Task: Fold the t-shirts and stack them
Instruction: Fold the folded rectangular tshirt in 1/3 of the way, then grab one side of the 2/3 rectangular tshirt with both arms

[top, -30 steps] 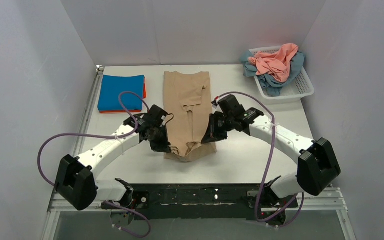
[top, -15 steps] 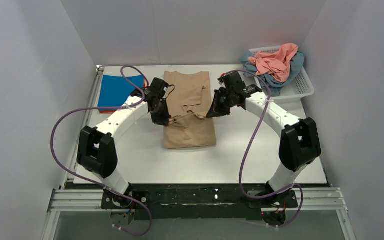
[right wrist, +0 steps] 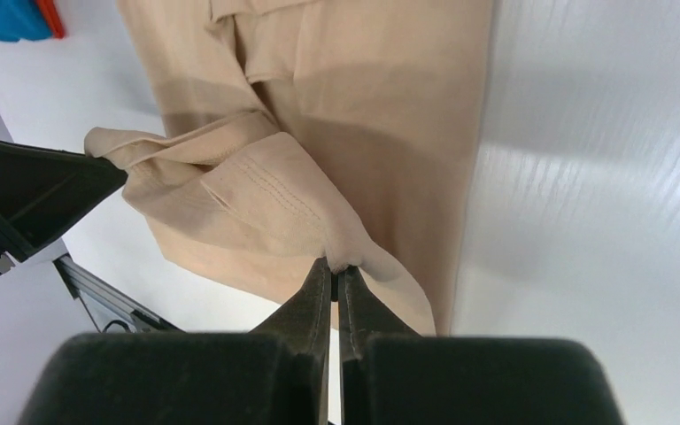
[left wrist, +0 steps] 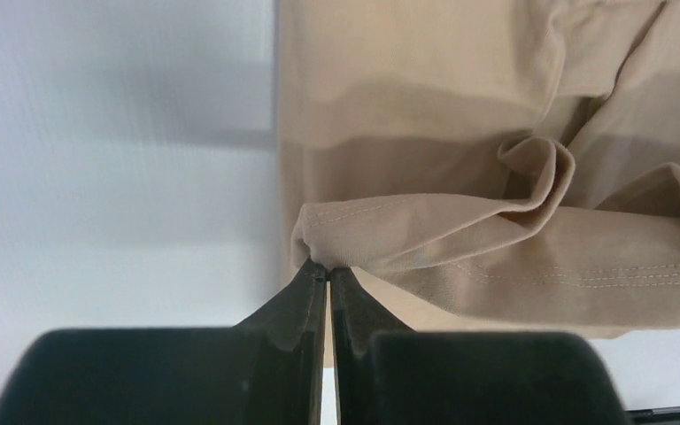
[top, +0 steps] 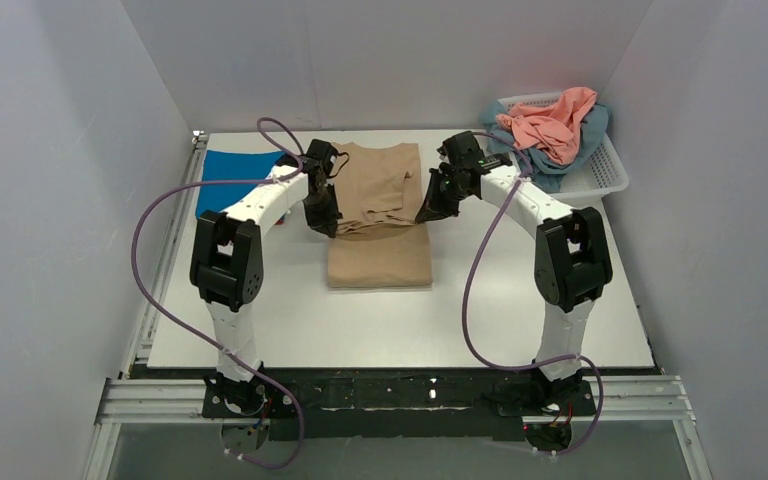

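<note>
A tan-beige t-shirt lies lengthwise at the middle of the table, with its hem lifted and doubled back over the rest. My left gripper is shut on the hem's left corner, which bunches at the fingertips. My right gripper is shut on the right corner. Both hold the hem a little above the cloth, about halfway along the shirt. A folded bright blue t-shirt lies at the far left, with an orange-red one under it. A salmon-pink t-shirt and a dusty teal-blue one lie heaped at the far right.
The white lattice basket holding the two heaped shirts stands at the far right corner. Grey walls close in the table on three sides. Both arms reach far forward, and the left arm's purple cable loops above the table's left side.
Both grippers have carried the tan shirt's hem from the near edge toward the far end, doubling the shirt over itself. The arms have stretched out; both stayed shut.
</note>
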